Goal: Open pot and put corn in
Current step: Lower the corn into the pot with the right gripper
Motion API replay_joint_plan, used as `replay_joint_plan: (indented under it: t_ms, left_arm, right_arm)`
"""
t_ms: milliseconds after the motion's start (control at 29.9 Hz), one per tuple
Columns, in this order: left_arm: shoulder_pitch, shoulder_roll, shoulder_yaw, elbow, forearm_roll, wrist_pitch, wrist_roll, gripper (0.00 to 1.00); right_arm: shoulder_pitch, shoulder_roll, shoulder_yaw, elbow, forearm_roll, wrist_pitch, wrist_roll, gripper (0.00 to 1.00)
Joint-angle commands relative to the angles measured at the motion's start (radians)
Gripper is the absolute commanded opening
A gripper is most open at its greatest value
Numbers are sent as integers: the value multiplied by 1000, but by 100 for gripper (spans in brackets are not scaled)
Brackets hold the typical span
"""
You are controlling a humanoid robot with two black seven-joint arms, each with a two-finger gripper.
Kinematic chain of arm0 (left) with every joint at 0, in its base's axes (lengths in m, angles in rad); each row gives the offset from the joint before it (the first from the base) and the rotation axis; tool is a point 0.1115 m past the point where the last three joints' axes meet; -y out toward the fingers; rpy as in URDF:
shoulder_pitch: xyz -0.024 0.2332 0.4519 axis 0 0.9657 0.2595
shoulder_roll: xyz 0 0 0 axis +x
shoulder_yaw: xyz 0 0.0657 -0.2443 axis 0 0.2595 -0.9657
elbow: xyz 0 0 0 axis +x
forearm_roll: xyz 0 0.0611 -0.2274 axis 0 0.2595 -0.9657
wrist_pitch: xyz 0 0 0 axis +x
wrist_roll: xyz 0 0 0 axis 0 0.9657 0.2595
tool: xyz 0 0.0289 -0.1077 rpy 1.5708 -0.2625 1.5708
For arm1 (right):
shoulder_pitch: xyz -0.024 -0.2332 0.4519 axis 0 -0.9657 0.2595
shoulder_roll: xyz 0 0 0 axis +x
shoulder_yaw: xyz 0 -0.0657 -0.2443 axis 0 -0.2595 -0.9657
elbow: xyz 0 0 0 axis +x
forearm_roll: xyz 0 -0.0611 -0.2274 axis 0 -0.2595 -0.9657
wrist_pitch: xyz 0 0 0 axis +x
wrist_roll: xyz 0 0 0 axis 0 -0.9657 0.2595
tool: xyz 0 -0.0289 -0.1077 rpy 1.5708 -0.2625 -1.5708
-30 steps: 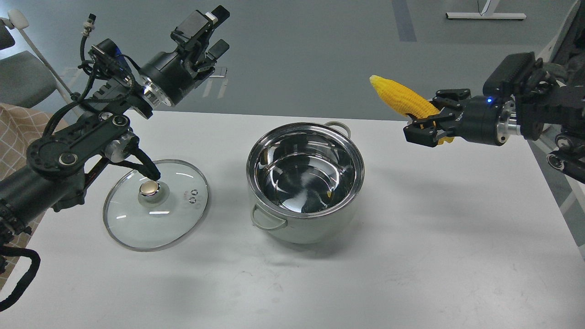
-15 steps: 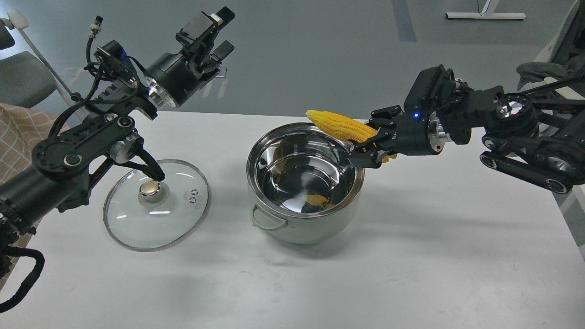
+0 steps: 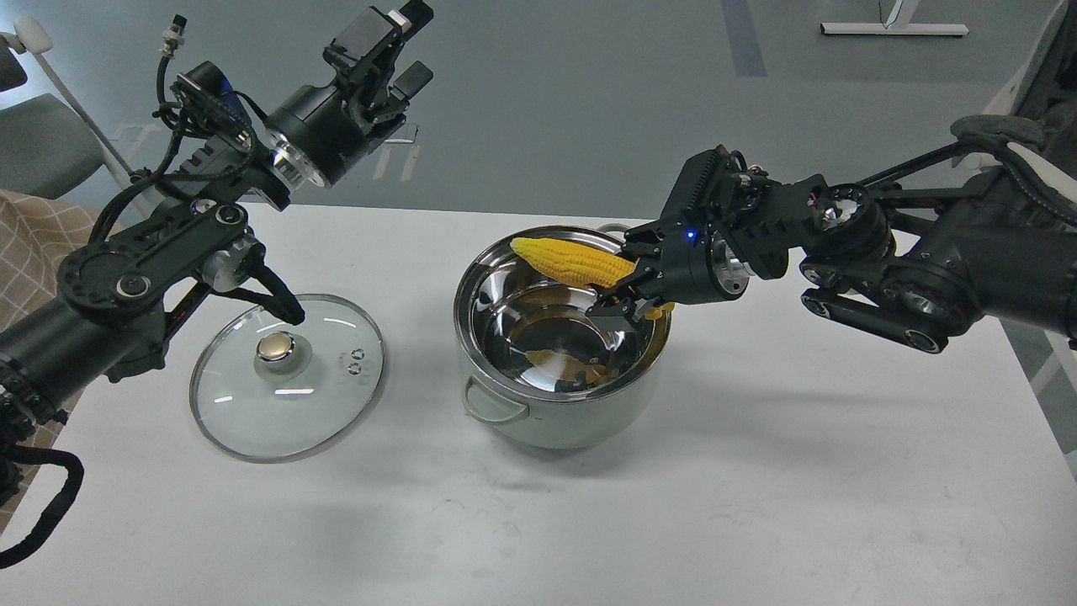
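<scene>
Currently the corn (image 3: 572, 260) is gripped at its thick end by the right gripper (image 3: 627, 290), whose two fingers are closed against the cob. The cob is held nearly level, tilted slightly, with its pointed tip aimed toward the left and lying over the far rim of the pot (image 3: 562, 337). The gripper itself is positioned above the right side of the pot's opening, with the right arm (image 3: 883, 261) reaching in from the right edge of the view. A yellow reflection of the cob is seen on the shiny steel floor inside the pot. The pot is uncovered and is set upright near the middle of the white table (image 3: 757, 471), one loop handle facing the near left and the other showing just behind the corn.

Further left, the glass lid (image 3: 287, 376) is laid flat on the table, well apart from the pot, with its brass-coloured knob (image 3: 275, 346) facing up. The left gripper (image 3: 395, 46) is raised high above the table's far left edge, its fingers spread apart and nothing held between them. A chair (image 3: 42, 143) is partly visible at the left edge, on the grey floor.
</scene>
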Motion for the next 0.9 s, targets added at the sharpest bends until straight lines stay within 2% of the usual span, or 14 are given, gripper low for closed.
replay_joint_plan:
  t_ms: [0,868]
  left_arm:
    - [0,-1,-2,0,0,2,0,97]
    - [0,0,-6,0,0,9,0,97]
  right_arm:
    - [-1,28,-4,-20,10,0,0,21]
    - [-27,97,-54,-66,18,-5,0,34]
